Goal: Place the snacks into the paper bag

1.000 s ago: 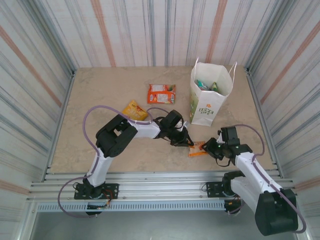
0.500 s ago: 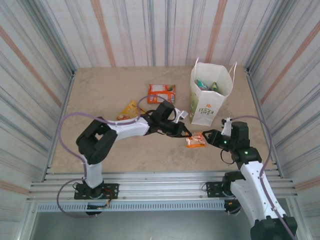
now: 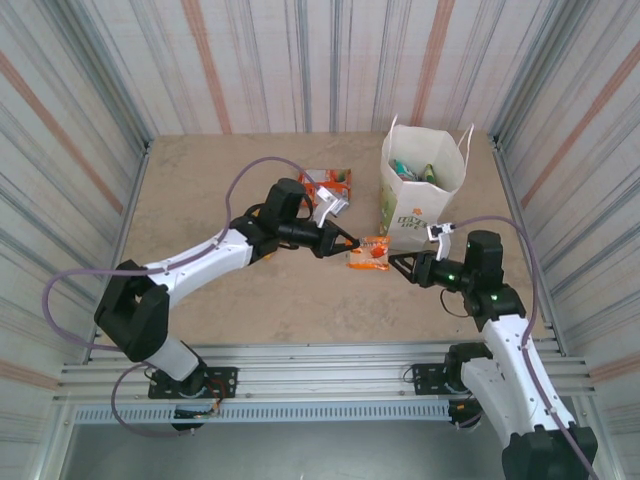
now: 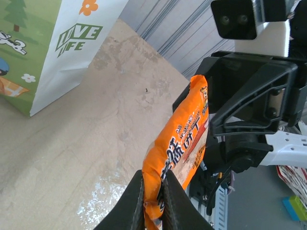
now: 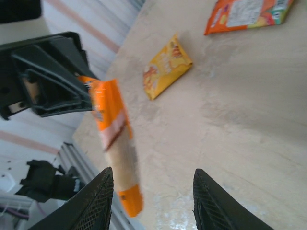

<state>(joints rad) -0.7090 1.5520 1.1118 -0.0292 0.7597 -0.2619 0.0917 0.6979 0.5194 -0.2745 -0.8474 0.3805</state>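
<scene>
Left gripper (image 3: 344,243) pinches one end of the orange packet (image 3: 368,254), right gripper (image 3: 396,263) spreads its fingers at the other end: looks like a handover, right must clamp next.

packet (image 3: 367,254) before bag (image 3: 412,215) | another packet (image 3: 323,186) left (on table (image 3: 200,190))

Orange packet (image 3: 367,254) now airborne, apparently.

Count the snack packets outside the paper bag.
3: an orange packet pinched by the left end effector, a yellow packet and an orange-red packet lying on the table. The left arm may hide more.
</scene>
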